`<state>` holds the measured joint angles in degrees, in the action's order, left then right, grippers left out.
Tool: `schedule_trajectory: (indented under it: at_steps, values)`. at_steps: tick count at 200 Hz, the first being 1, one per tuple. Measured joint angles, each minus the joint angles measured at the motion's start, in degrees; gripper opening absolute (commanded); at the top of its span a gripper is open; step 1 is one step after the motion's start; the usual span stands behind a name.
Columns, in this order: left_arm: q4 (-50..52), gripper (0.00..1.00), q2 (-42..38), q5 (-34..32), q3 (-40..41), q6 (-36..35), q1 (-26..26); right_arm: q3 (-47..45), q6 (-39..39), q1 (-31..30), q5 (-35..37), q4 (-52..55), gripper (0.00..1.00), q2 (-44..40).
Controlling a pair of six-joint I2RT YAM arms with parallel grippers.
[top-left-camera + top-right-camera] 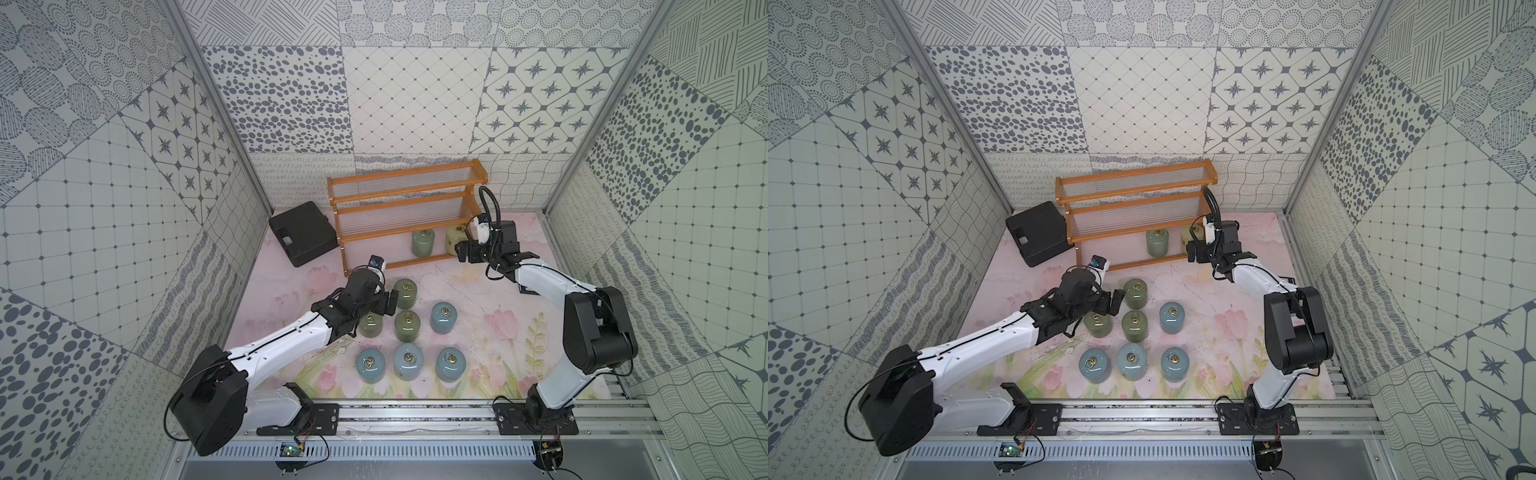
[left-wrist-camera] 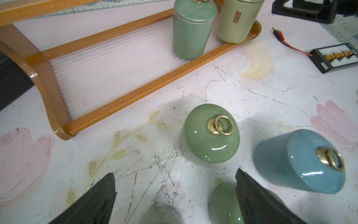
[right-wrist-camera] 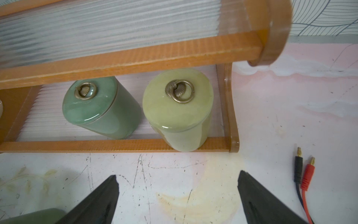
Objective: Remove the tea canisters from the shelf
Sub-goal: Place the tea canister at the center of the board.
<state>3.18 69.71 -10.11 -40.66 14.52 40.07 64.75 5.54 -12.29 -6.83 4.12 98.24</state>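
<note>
Right tool (image 3: 178, 174) near wrist-view-only plugs (image 3: 308, 174)

green canister (image 3: 100, 108) and yellow canister (image 3: 176, 114) stand on the shelf (image 3: 135, 58), bottom tier.

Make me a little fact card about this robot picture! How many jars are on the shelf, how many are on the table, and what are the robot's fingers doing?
Shelf: wooden, three tiers, upper two hold no jars
Bottom tier: one green jar, one yellow jar
Table: three green jars and four blue jars, all upright
Left fingers: open, empty, by the table's green jars
Right fingers: open, empty, facing the yellow jar
Black case: beside the shelf
</note>
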Motion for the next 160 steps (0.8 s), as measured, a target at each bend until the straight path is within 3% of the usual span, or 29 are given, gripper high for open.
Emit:
schedule_trajectory:
  at_steps: [73, 160]
  values:
    - [1.9, 1.0, -10.9, -3.8, 9.1, 5.3, -0.5, 8.5, -1.8, 0.0, 0.3, 0.0, 1.0, 8.5]
    - [3.0, 1.0, -12.9, -5.3, 11.5, 8.4, -0.5, 14.2, -3.7, 0.0, -0.7, 0.0, 1.0, 14.3]
